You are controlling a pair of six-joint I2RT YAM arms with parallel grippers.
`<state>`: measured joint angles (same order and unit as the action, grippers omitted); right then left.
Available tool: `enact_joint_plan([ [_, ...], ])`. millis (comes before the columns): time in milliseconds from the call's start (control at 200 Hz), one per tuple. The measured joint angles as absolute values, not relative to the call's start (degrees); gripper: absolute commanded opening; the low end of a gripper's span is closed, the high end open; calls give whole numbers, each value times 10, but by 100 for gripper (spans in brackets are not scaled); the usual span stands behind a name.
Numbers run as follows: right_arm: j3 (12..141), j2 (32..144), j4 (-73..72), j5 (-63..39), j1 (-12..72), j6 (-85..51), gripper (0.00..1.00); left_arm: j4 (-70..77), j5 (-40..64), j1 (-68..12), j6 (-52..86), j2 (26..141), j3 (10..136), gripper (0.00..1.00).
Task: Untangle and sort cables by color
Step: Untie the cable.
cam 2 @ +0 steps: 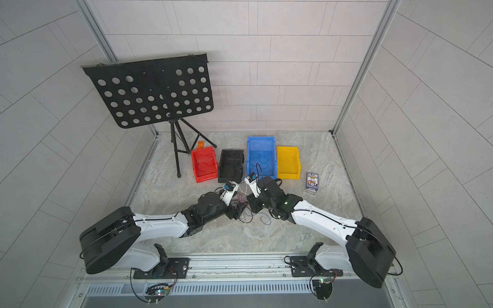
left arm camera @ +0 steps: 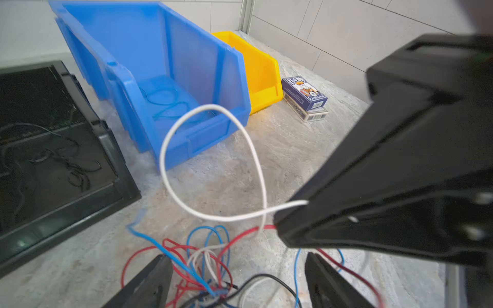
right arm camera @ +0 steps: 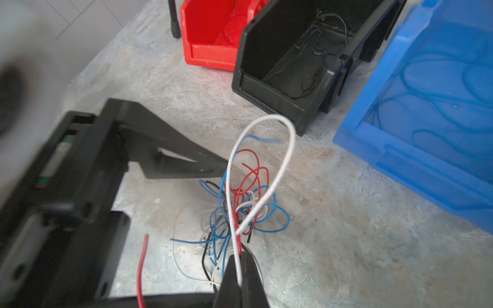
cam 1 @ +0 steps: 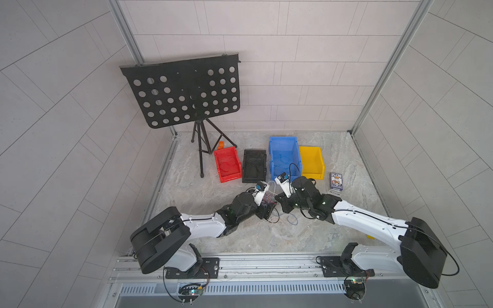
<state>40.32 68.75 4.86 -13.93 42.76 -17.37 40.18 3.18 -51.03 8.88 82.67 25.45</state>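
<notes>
marbled tabletop: right jaws pinch white cable; left jaws wide, astride tangle.

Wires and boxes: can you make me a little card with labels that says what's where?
Right gripper: shut on white cable, which loops upward
Left gripper: open, over the tangle
Tangle: red, blue, white and black wires, between the grippers
Blue bin: blue wires
Black bin: black wires
Red bin: red wires, faint
Yellow bin: no wires seen
</notes>
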Motion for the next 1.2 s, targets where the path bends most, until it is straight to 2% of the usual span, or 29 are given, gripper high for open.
enact_joint_plan([
  [95,409,651,57,-140,434,-174,0,415,29,-510,60,853,256,78],
  [160,409,635,58,-140,434,-174,0,420,34,-510,47,878,259,71],
  [195,409,632,60,-141,434,-174,0,421,36,-510,42,889,260,60],
  [240,409,630,65,-142,434,-175,0,423,38,-510,40,902,261,42],
  [280,409,628,71,-143,434,-176,0,426,39,-509,35,912,261,31],
  [360,409,620,84,-142,434,-178,4,435,41,-506,27,928,262,24],
  [390,409,614,90,-140,434,-178,2,440,43,-505,28,931,262,19],
  [445,409,604,100,-135,434,-178,0,446,47,-503,30,933,262,16],
  [525,409,588,108,-125,434,-178,0,451,51,-502,31,933,262,0],
  [550,409,585,109,-123,434,-178,0,454,50,-502,29,933,262,0],
  [600,409,582,113,-115,434,-178,10,455,51,-502,34,933,262,0],
  [750,409,581,121,-98,434,-173,15,455,46,-500,37,933,255,0],
  [825,409,582,121,-90,434,-170,22,452,46,-499,41,931,247,0],
  [891,409,582,121,-83,434,-169,15,448,45,-499,44,927,239,0],
  [941,409,585,119,-80,434,-163,4,446,46,-498,46,919,233,0],
  [986,409,589,116,-77,432,-168,3,442,46,-498,47,910,229,0],
  [1021,409,595,113,-77,430,-166,9,437,47,-498,47,904,228,0],
  [1086,409,609,110,-79,427,-165,32,430,47,-498,48,891,227,0],
  [1126,409,618,108,-81,425,-162,43,429,47,-498,49,884,227,0],
  [1201,409,635,105,-91,422,-168,51,427,47,-498,50,875,227,0],
])
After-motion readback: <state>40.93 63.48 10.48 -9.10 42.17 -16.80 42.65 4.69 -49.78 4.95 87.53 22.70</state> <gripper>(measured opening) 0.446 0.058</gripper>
